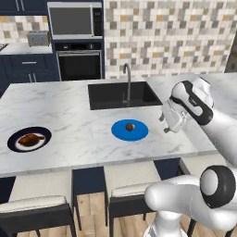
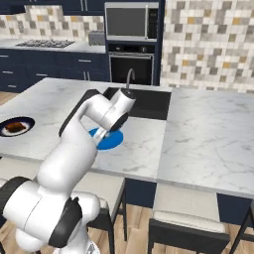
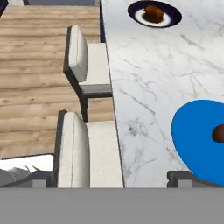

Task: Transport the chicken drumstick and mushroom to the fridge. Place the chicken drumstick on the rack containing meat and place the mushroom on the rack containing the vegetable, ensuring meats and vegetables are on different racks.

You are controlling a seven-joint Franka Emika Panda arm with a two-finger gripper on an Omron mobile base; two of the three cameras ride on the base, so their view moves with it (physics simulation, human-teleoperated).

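mushroom [image 1: 130,126] on blue plate [image 1: 121,133] | gripper [image 1: 167,129] just right | drumstick [image 1: 30,139] far left

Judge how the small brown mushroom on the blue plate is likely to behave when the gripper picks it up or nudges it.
The mushroom looks small and rounded, so a nudge would probably roll it across the flat blue plate. It is tiny beside the gripper, so it is likely light and may slip out of a pinch that is off-centre. A hard squeeze could bruise it.

In the hand view the blue plate [image 3: 197,135] and the mushroom [image 3: 218,134] run off the right edge. In the right base view the arm covers most of that plate [image 2: 111,141], mushroom included (the gripper's jaws are too small to judge).
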